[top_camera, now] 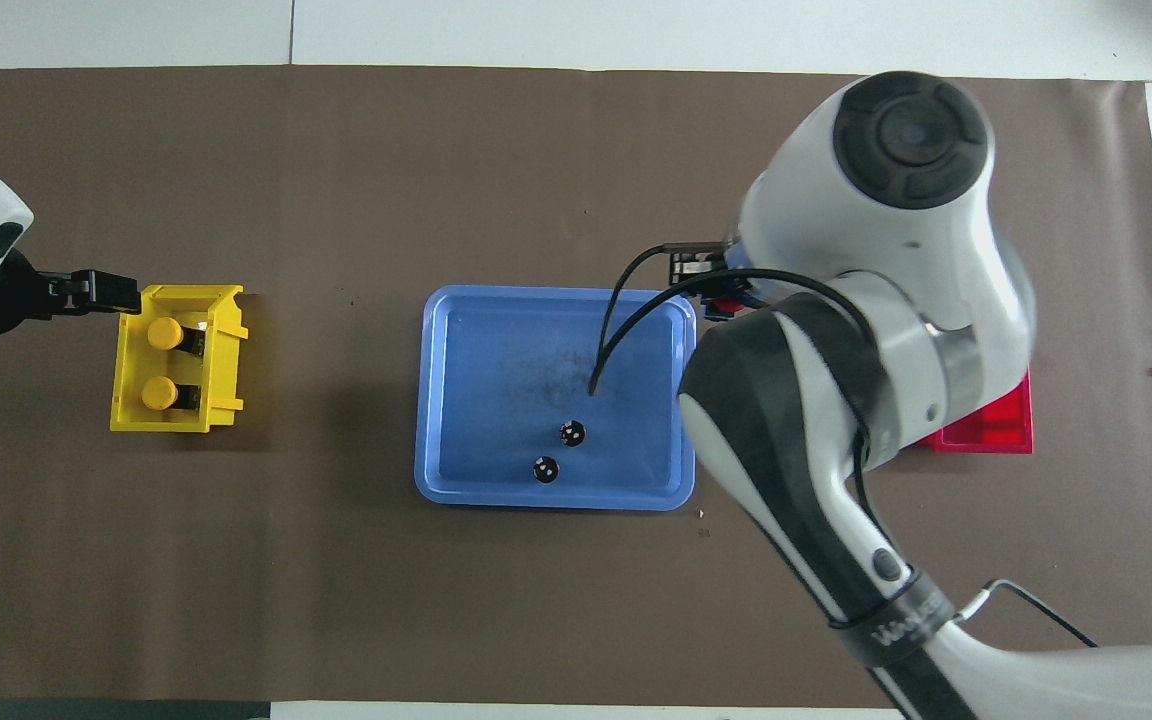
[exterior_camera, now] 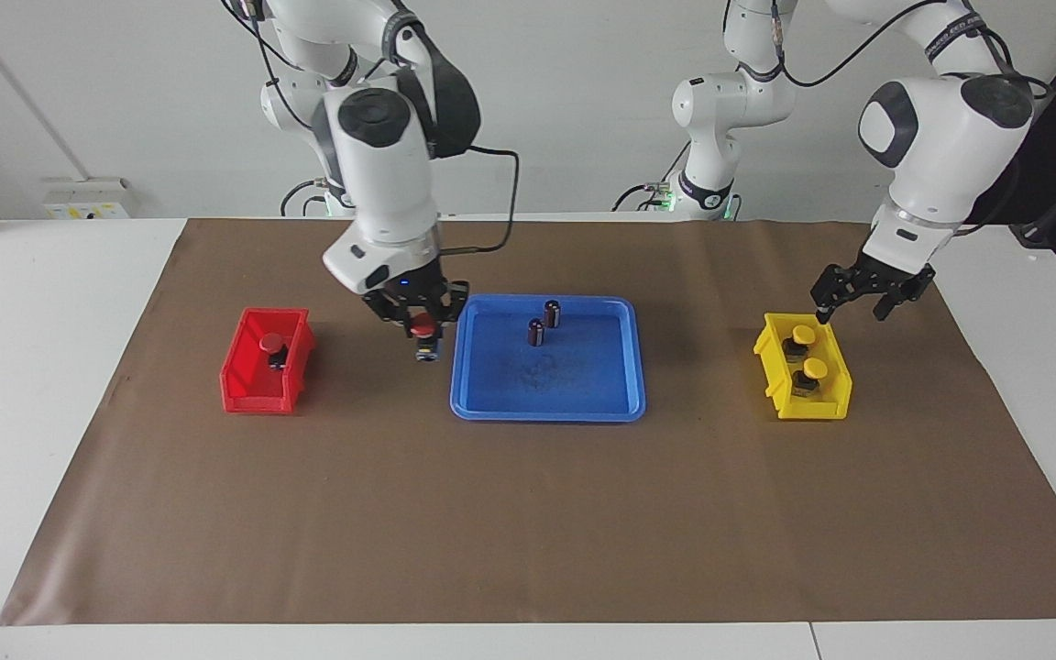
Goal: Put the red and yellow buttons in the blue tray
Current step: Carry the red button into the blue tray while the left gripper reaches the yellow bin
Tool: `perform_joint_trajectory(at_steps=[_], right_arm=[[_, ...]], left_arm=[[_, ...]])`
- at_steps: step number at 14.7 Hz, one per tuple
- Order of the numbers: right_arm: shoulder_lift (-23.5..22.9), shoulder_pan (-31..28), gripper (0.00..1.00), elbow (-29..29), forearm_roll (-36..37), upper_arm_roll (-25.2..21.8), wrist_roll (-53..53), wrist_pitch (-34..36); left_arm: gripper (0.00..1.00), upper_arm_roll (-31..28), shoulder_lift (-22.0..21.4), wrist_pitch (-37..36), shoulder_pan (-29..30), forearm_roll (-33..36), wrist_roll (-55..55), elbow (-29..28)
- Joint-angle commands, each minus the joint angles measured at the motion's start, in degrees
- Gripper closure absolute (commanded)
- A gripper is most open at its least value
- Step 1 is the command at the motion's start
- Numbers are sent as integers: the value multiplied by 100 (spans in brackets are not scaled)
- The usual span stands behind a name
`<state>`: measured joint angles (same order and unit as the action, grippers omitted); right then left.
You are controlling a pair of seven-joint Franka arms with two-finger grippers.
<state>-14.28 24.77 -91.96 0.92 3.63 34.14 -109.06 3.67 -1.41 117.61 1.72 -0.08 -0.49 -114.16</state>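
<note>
My right gripper (exterior_camera: 422,328) is shut on a red button (exterior_camera: 422,323) and holds it in the air over the paper, just beside the blue tray's (exterior_camera: 583,403) rim toward the right arm's end. In the overhead view the arm hides most of it; a bit of red (top_camera: 729,305) shows by the tray (top_camera: 496,340). A second red button (exterior_camera: 269,343) stands in the red bin (exterior_camera: 258,390). Two yellow buttons (exterior_camera: 801,333) (exterior_camera: 815,368) stand in the yellow bin (exterior_camera: 812,408). My left gripper (exterior_camera: 849,307) hangs open and empty at that bin's edge.
Two dark capless cylinders (exterior_camera: 552,313) (exterior_camera: 536,332) stand in the tray, in the part nearer to the robots. Brown paper (exterior_camera: 528,513) covers the table. In the overhead view the right arm covers most of the red bin (top_camera: 986,435).
</note>
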Motion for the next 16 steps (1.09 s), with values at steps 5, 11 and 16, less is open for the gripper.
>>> perform_joint_trajectory(at_steps=[5,11,16], right_arm=[[-882,835,94,-6,-4,-38,1129,-923],[-989,889,88,-550,14,-38,1226,-1354],[-971,880,32,-621,14,-38,1235,-1416]], left_arm=[[32,28,413,1124,65,96,-110,-581],[32,28,528,1361,65,96,-127,-792],[32,28,607,1554,109,96,-110,-906]])
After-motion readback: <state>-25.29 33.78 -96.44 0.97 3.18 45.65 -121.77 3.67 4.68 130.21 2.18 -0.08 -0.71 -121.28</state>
